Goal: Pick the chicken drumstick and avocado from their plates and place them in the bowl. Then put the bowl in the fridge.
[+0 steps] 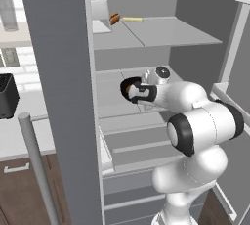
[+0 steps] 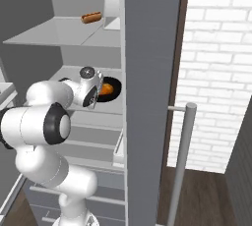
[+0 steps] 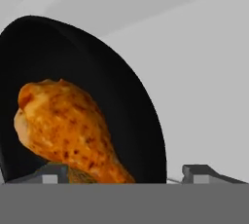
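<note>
Grey fridge (image 1: 58, 97) walls and pale shelves frame everything in the left base view, where the white arm reaches in over the middle shelf (image 1: 110, 92). At its end the gripper (image 1: 133, 92) sits right against the black bowl (image 1: 125, 85), whose rim curves round the fingers — the bowl rests on that shelf, to the left of the hand and slightly deeper in. A hot dog (image 1: 115, 19) lies on the shelf above.

From the right base view the bowl (image 2: 112, 95) is plainly down on the middle shelf, around the middle of its width, with the chicken drumstick (image 2: 106, 89) orange inside it. The gripper (image 2: 93, 94) hovers at the bowl's near rim, so any retreat runs back along the arm, out toward the open front.

Looking along the hand, the bowl (image 3: 121, 82) fills the left half and the drumstick (image 3: 63, 128) lies in it, thick end up-left and thin end tapering down-right toward the fingertips (image 3: 51, 174). A greenish-brown patch under it may be the avocado; I cannot tell. The jaws stand wide apart, one tip at the bowl, the other past its rim — nothing held, by my reading
</note>
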